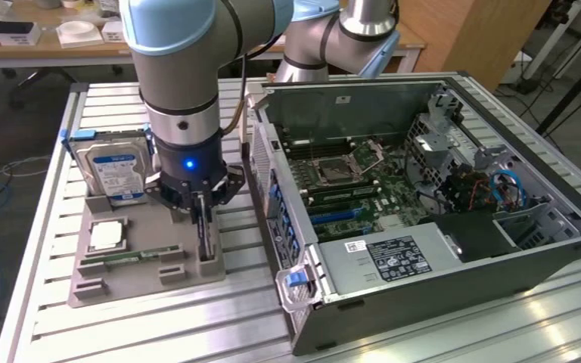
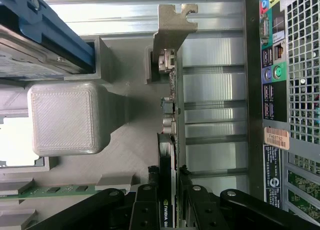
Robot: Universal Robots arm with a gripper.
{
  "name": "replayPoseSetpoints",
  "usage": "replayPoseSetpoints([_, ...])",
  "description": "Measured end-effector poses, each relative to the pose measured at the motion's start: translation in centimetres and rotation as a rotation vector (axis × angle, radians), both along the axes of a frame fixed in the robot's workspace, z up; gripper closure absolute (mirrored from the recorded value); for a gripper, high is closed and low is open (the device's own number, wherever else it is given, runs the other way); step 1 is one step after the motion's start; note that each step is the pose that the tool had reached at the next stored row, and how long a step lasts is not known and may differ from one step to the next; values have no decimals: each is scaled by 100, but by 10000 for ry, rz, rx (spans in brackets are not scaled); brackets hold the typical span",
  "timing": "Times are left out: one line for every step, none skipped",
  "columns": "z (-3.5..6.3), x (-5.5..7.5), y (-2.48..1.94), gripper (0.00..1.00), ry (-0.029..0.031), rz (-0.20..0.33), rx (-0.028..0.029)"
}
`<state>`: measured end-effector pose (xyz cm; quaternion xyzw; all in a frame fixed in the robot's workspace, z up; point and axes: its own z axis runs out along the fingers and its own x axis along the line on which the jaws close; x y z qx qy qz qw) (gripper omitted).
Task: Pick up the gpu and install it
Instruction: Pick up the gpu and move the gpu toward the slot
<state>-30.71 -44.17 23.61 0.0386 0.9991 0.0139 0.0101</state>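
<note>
The gpu (image 1: 206, 240) stands on edge in a slot of the grey holder (image 1: 129, 276), at the side nearest the computer case. In the wrist view the gpu (image 2: 170, 115) is seen edge-on, its silver bracket (image 2: 172, 25) at the far end and its black cooler between the fingers. My gripper (image 1: 203, 221) reaches straight down onto it. The black fingers (image 2: 145, 210) sit at both faces of the card, and the gripper (image 2: 168, 207) is opening. The card's lower edge still rests in the holder.
An open computer case (image 1: 422, 197) lies on its side at the exterior view's right, with the motherboard slots (image 1: 343, 215) exposed. The holder also carries a hard drive (image 1: 114, 170), a processor chip (image 1: 106, 236) and a memory stick (image 1: 119, 259). A grey post (image 2: 65, 117) rises beside the card.
</note>
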Motion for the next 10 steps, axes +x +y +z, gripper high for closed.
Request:
replayPoseSetpoints([10,0,0,74,1,0,-1])
replayPoseSetpoints([20,0,0,74,0,0,0])
replayPoseSetpoints([31,0,0,74,0,0,-1])
replayPoseSetpoints([43,0,0,74,0,0,-1])
replayPoseSetpoints([57,0,0,74,0,0,0])
replayPoseSetpoints([72,0,0,74,0,0,0])
replayPoseSetpoints([88,0,0,74,0,0,0])
replayPoseSetpoints([102,0,0,74,1,0,0])
replayPoseSetpoints([114,0,0,74,1,0,0])
replayPoseSetpoints([126,0,0,74,1,0,0])
